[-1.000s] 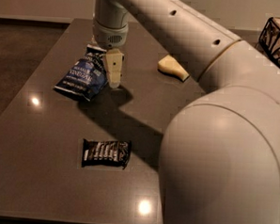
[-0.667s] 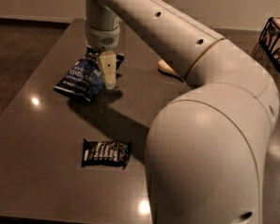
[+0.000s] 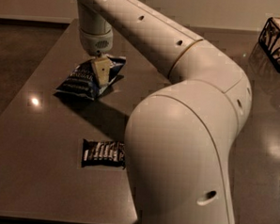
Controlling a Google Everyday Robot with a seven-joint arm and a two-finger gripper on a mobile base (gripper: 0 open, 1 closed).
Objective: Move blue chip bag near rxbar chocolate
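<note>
The blue chip bag [image 3: 80, 81] lies crinkled on the dark table [image 3: 28, 174] at the far left. My gripper [image 3: 100, 72] hangs from the white arm and is down on the right half of the bag, touching it. The rxbar chocolate [image 3: 101, 153], a small black wrapper with white lettering, lies flat nearer the front, well apart from the bag. Its right end is hidden behind my arm's big elbow.
A black wire basket [image 3: 279, 40] stands at the far right on the table. My arm's bulky elbow [image 3: 185, 154] covers the right part of the table. The table's front edge runs along the bottom and its left edge is close to the bag.
My gripper has moved left and down onto the bag. The arm now hides the pale sponge that showed earlier. The bag and the bar lie where they were.
</note>
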